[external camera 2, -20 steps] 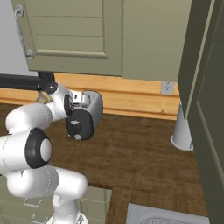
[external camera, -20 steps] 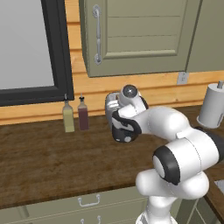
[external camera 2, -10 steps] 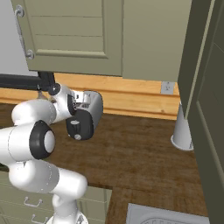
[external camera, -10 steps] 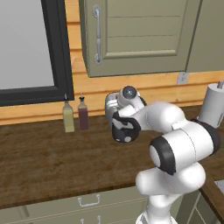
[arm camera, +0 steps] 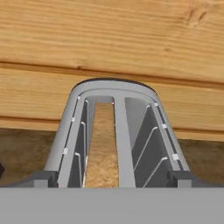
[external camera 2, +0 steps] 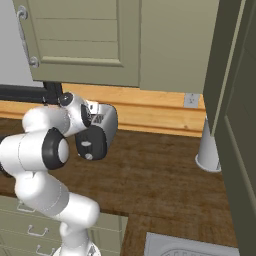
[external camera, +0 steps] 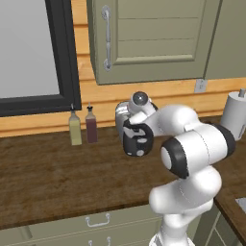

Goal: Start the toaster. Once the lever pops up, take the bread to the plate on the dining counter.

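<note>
Hovering over toaster (arm camera: 114,131), bread (arm camera: 101,144) in left slot | claw spread | bottles (external camera: 82,127) left, paper roll (external camera: 235,115) right

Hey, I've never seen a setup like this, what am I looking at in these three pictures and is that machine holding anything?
It is a white robot arm in a simulated kitchen. Two pictures come from cameras behind the arm, one on each side. The third comes from a camera on its hand, looking down into a toaster with bread in the left slot as that view shows it. On the wooden counter stand the toaster, two small bottles by the window, and a white paper roll on the right. The gripper is open over the toaster and holds nothing.
</note>
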